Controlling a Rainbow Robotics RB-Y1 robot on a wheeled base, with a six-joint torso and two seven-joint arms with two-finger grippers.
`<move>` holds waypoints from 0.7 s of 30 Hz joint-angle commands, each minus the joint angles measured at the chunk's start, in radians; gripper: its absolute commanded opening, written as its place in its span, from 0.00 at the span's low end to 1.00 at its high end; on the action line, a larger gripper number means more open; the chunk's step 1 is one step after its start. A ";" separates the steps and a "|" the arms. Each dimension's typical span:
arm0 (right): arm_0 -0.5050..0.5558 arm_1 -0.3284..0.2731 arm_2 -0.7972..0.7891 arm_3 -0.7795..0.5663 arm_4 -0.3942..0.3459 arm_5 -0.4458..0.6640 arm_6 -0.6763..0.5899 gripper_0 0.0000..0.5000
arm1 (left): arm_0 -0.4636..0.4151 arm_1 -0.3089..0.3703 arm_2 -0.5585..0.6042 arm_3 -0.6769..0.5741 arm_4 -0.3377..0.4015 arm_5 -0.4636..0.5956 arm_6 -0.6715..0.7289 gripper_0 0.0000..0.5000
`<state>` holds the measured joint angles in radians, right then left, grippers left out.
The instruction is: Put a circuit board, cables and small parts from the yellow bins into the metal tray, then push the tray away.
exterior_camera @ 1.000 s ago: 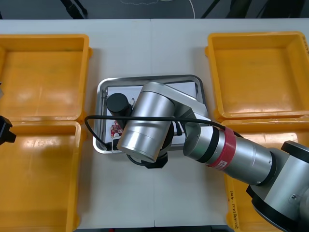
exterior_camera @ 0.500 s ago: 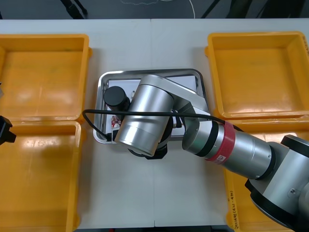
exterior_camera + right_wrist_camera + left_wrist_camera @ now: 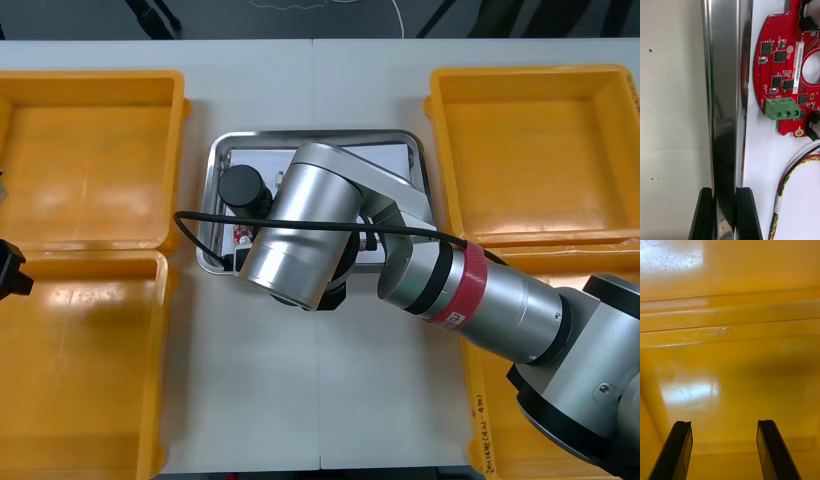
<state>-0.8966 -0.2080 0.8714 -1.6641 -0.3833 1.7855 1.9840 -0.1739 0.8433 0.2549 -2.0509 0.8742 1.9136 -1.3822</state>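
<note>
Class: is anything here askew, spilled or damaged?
Nothing stands out. The right gripper clamps the metal tray by its rim; circuit board and red and yellow cable lie inside; left gripper hangs above a yellow bin.

The tray (image 3: pixel 724 93) is bare polished metal: its rim is smooth and mirror-bright with dark streaked reflections, while its inside looks flat, matt white. The circuit board (image 3: pixel 784 75) has a red lacquered face with fine dotting, dull black chips, gold pads and a green plastic terminal block (image 3: pixel 781 108). The cable (image 3: pixel 781 187) wears smooth red and yellow plastic insulation. The bins (image 3: pixel 730 363) are glossy yellow plastic, showing bright glare patches and faint scratches. The table (image 3: pixel 673 112) is pale, smooth and matt. The right arm (image 3: pixel 300 240) has a satin silver metal shell and a shiny red band (image 3: pixel 462 300). The right gripper (image 3: pixel 723 190) and left gripper (image 3: pixel 724 423) have matt black fingers (image 3: pixel 679 450).
</note>
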 commanded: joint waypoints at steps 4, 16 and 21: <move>-0.054 0.019 -0.031 0.030 0.015 -0.046 0.030 0.00 | 0.019 -0.007 0.030 -0.005 -0.009 0.006 -0.061 1.00; -0.077 0.019 -0.035 0.090 0.023 -0.095 0.044 0.00 | 0.019 -0.007 0.030 -0.005 -0.009 0.006 -0.061 1.00; -0.107 0.019 -0.037 0.138 0.021 -0.132 0.056 0.00 | 0.019 -0.007 0.030 -0.005 -0.009 0.006 -0.061 1.00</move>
<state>-0.9403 -0.2080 0.8672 -1.5397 -0.3704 1.6725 1.9855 -0.1739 0.8433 0.2549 -2.0507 0.8742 1.9136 -1.3822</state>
